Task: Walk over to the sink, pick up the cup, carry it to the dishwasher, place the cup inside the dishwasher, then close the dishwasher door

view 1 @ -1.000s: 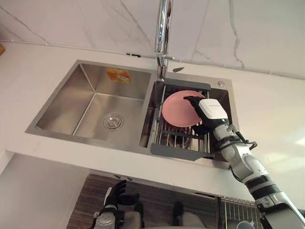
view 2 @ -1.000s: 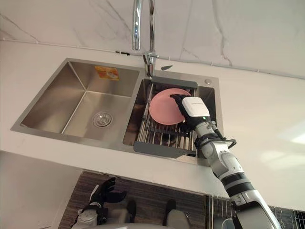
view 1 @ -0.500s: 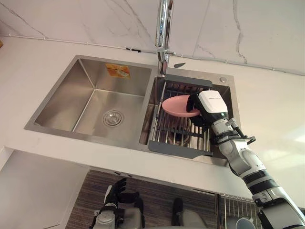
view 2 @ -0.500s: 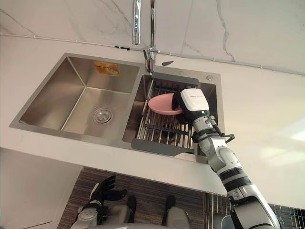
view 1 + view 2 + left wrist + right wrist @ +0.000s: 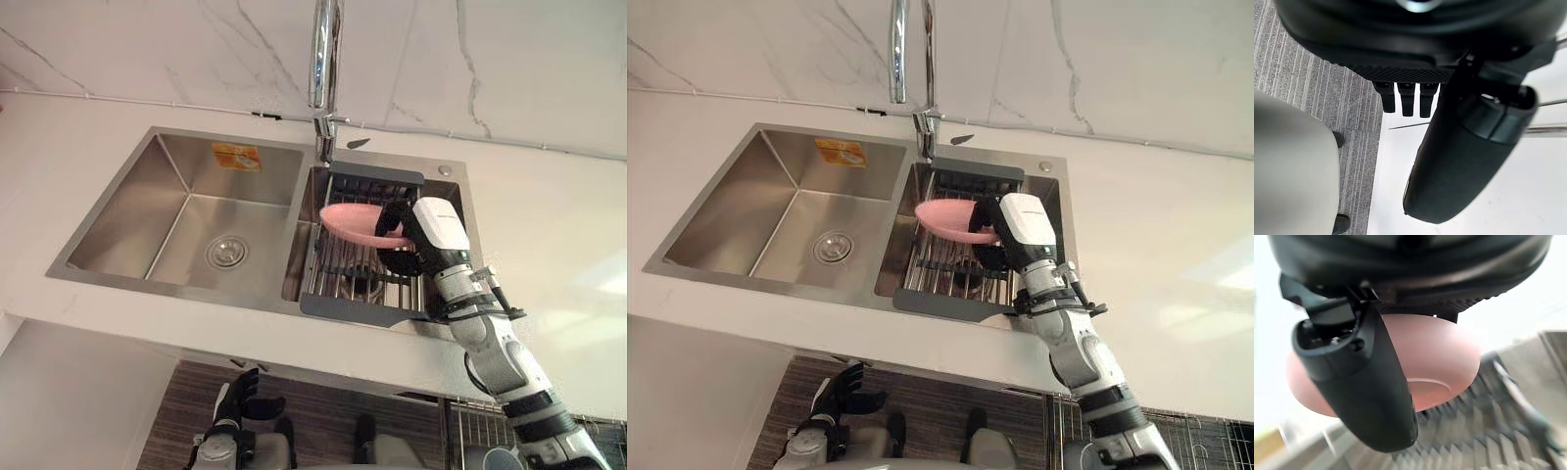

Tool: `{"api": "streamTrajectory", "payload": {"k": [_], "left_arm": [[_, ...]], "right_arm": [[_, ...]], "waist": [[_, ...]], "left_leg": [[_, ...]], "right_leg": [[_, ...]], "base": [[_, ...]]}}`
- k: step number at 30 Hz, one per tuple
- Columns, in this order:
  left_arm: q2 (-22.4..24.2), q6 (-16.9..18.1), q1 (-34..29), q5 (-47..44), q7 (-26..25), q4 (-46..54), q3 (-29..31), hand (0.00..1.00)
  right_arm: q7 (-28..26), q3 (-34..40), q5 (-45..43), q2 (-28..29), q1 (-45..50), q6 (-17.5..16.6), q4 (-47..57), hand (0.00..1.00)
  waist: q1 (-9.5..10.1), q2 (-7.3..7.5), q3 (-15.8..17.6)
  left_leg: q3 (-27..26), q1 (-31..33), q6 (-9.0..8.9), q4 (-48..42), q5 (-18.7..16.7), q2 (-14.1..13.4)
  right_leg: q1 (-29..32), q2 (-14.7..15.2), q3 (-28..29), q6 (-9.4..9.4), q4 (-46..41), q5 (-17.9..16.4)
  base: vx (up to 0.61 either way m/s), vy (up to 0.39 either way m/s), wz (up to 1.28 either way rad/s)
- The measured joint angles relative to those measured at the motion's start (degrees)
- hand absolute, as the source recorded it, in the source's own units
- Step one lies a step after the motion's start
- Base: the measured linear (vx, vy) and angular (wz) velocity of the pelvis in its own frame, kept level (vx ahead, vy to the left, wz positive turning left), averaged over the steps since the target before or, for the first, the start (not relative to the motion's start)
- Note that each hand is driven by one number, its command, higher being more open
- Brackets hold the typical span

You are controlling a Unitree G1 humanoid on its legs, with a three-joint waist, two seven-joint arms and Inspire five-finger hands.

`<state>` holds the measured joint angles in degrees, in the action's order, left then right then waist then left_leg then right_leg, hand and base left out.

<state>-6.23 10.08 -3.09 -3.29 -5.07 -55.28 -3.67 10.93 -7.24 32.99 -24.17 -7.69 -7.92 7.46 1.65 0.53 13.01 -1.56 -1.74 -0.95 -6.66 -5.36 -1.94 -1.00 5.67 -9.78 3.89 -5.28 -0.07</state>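
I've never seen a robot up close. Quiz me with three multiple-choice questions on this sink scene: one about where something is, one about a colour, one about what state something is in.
1. Where is the dish rack?
A. In the left basin of the sink
B. In the sink's right basin
C. On the counter

2. What colour is the plate?
A. Pink
B. Blue
C. White

3. What is the right hand doing?
A. Open, holding nothing
B. Curled, holding nothing
C. Gripping the plate

Answers:
1 B: the rack fills the right basin, below the tap.
2 A: both head views show it pink.
3 C: the right wrist view shows the thumb clamped over the plate's edge.
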Motion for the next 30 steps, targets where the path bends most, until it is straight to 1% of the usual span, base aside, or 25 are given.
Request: {"api": "streamTrajectory", "payload": {"k": [5,9,14,18,20,22,25,27,28,29,30], "left_arm": [[-0.27,-0.06,0.0,0.04,0.01,-1.3,-0.01,0.9],[-0.36,-0.49,-0.15,0.33,-0.03,-1.69,-0.02,0.9],[-0.33,-0.76,-0.23,1.09,-0.03,-1.94,-0.09,0.9],[-0.32,-0.91,-0.25,1.1,-0.03,-1.95,-0.15,0.9],[-0.32,-0.96,-0.22,1.11,-0.01,-2.11,-0.18,0.9],[-0.22,-0.96,0.24,1.13,0.02,-2.69,-0.25,0.9],[0.67,-0.92,1.0,1.11,-0.06,-2.9,-0.28,0.9],[0.79,-0.89,1.14,1.01,-0.08,-2.74,-0.27,0.9],[0.76,-0.85,1.17,0.88,-0.17,-2.42,-0.21,0.9],[0.92,-0.8,1.18,0.66,-0.52,-2.31,-0.2,0.9],[1.16,-0.81,1.18,0.66,-0.89,-2.47,-0.22,0.9]], "right_arm": [[0.62,3.94,-4.8,3.97,3.0,-1.8,7.77,0.3],[0.87,5.42,-6.15,6.65,6.29,-2.37,11.52,0.3],[1.29,6.03,-6.41,9.21,9.47,-2.56,13.9,0.3],[2.07,7.26,-6.53,10.6,12.7,-2.57,16.64,0.3],[2.42,7.31,-6.56,10.67,14.16,-2.66,18.97,0.3],[2.8,7.75,-6.56,10.71,14.19,-2.71,19.38,0.3],[3.32,9.12,-6.98,10.6,13.2,-2.68,19.57,0.3],[3.58,9.1,-6.97,10.58,12.36,-2.68,19.49,0.3],[3.86,9.05,-6.98,10.32,11.75,-2.71,19.21,0.3],[4.08,9.05,-6.99,9.5,10.66,-2.76,18.07,0.3],[4.12,9.09,-6.98,8.97,10.3,-2.75,17.4,0.3]], "waist": [[-0.21,0.78,-1.39],[-0.54,1.2,-2.32],[-1.04,1.16,-2.53],[-1.19,0.96,-2.66],[-1.87,0.57,-2.79],[-2.06,0.18,-2.69],[-1.84,-1.55,-1.85],[-1.8,-1.94,-1.66],[-1.6,-1.91,-1.61],[-1.46,-2.31,-1.63],[-1.61,-2.82,-1.67]], "left_leg": [[-0.4,-1.56,0.05,0.75,0.12,0.04],[-0.61,-2.69,0.06,1.16,0.12,0.1],[-1.03,-3.92,0.04,1.91,0.09,-0.01],[-1.06,-3.23,-0.14,1.86,-0.63,-0.24],[-0.51,-0.27,-0.17,-2.09,-2.11,-0.67],[-0.19,1.82,-0.3,-5.81,-2.78,-0.85],[0.75,4.5,-0.43,-11.98,-5.21,-1.55],[1.6,6.38,-0.43,-14.84,-5.6,-1.67],[4.41,7.73,-1.02,-17.56,-6.49,-1.4],[7.19,8.96,-1.03,-22.97,-9.33,-1.79],[8.46,8.97,-1.62,-24.58,-10.59,-2.33]], "right_leg": [[-1.39,-0.1,0.25,0.04,1.08,0.05],[-2.53,-0.12,0.36,0.07,1.94,0.08],[-3.41,-0.33,0.8,0.07,2.25,0.11],[-2.94,-0.55,0.91,-0.03,2.31,0.07],[-1.97,-0.84,0.48,-0.09,2.21,0.03],[-1.81,-0.96,0.03,-0.11,2.1,0.04],[-0.98,-1.58,0.25,-0.45,0.69,-0.22],[1.18,-1.62,1.42,-1.0,-1.75,-0.64],[3.3,-1.5,3.52,-1.32,-4.14,-0.89],[4.82,-2.09,5.18,-0.7,-5.85,-1.47],[5.45,-2.76,6.17,-0.5,-6.74,-1.6]], "base": [[0.04,-0.002,-0.03],[0.01,0.001,-0.01],[-0.02,-0.005,-0.04],[-0.02,-0.005,-0.02],[0.0,-0.021,0.07],[0.02,-0.021,0.13],[-0.02,0.003,0.0],[-0.08,0.029,-0.23],[-0.08,0.049,-0.58],[-0.09,0.061,-0.69],[-0.12,0.103,-0.72]]}}
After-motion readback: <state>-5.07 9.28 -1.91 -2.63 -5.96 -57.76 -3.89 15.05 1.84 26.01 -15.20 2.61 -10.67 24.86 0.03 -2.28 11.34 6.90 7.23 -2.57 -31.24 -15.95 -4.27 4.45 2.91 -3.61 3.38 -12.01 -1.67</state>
